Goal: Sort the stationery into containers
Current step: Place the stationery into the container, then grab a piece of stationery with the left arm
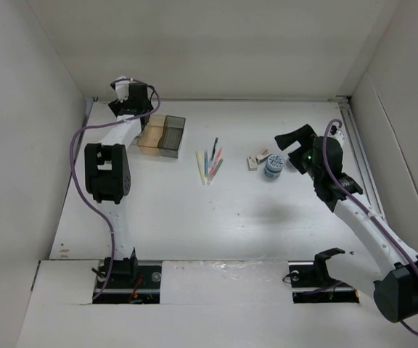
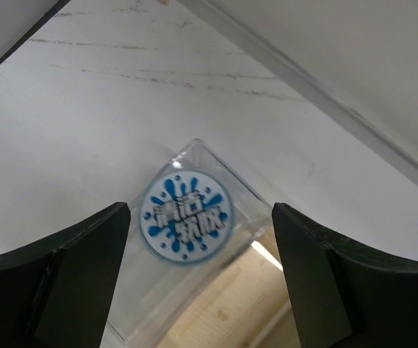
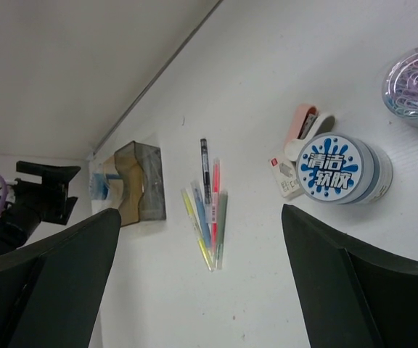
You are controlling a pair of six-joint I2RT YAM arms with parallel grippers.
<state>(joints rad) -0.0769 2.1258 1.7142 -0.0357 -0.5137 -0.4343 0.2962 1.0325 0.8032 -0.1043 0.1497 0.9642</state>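
One blue-and-white lidded tub [image 2: 186, 221] lies flat inside the clear tray [image 2: 239, 183]. The left gripper [image 2: 200, 212] hangs over it with jaws apart. A second tub [image 3: 336, 170] sits on the table [image 1: 194, 217] beside the erasers [image 1: 257, 158], with the pens [image 3: 209, 206] fanned mid-table. The right gripper [image 3: 200, 214] is spread wide above them, holding nothing.

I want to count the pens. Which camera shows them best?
The right wrist view: the pens lie fanned out, biggest and uncovered, colours clear. The top view shows them tiny and bunched together. The left wrist view does not show them.
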